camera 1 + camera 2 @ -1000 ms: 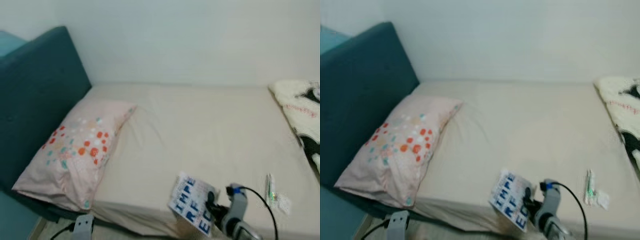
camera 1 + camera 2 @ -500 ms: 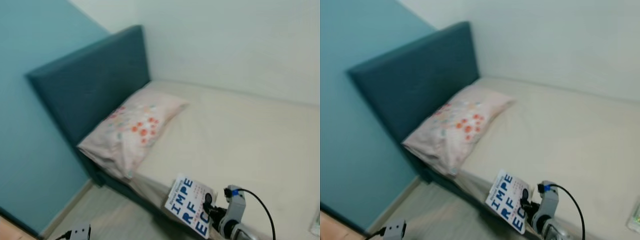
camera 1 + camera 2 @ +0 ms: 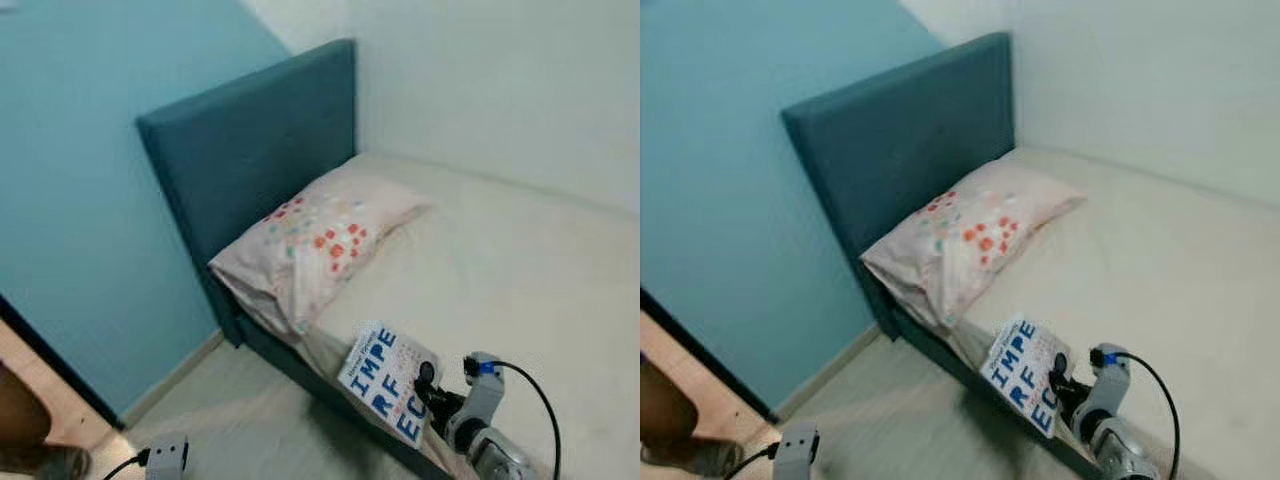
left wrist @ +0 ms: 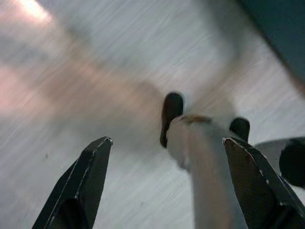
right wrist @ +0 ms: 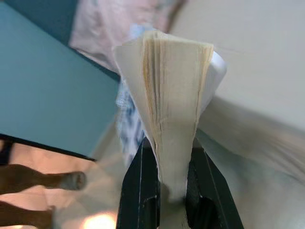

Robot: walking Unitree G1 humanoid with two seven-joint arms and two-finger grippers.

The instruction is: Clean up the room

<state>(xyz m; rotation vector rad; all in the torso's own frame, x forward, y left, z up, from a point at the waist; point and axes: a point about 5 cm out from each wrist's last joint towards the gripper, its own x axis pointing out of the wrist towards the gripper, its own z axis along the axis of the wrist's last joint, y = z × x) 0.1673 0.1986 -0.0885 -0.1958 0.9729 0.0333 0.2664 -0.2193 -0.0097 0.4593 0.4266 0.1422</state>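
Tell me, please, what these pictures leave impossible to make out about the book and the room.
- Book: the cover reads only "IMPE / RF / EC" in the eye views; the right pincer shut on it hides the rest.
- Person: only legs, cut off by the right wrist view's edge.
- Floor: motion-blurred in the left wrist view between the open left pincer; the pale shape there is unidentifiable.
- Bed: far end cut off.

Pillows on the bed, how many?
1. The floral pillow lies at the head of the bed, against the teal headboard. More may lie out of frame.
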